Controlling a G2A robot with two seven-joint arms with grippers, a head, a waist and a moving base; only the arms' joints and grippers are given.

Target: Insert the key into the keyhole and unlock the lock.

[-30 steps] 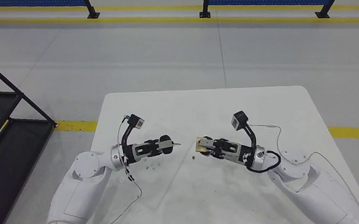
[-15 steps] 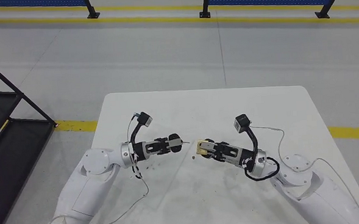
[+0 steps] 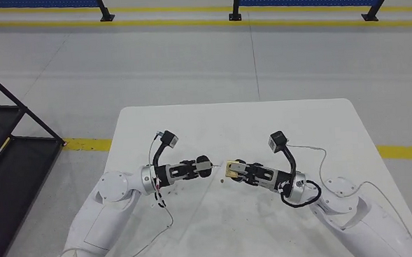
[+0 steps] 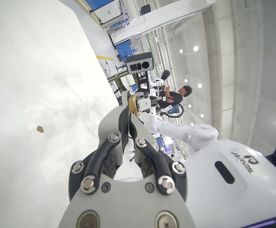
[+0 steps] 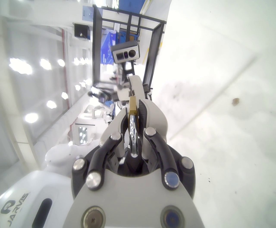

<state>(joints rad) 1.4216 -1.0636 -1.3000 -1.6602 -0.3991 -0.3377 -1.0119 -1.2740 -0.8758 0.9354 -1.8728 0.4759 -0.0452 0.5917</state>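
The step in hand looks like the approach, with the key lined up on the keyhole but not yet in.

The left gripper is pinched together on the key, whose thin tip pokes out to the right. The right gripper is clamped on the lock, body forward and shackle back between the fingers. Both hang above the middle of the table. The key tip is just beside the lock's left face, and I cannot tell whether they touch.

The next move likely calls for a short, straight push to the right with the key held in line, then a turn.

The lock is a small brass padlock with a shiny shackle. Its keyhole is too small to make out.
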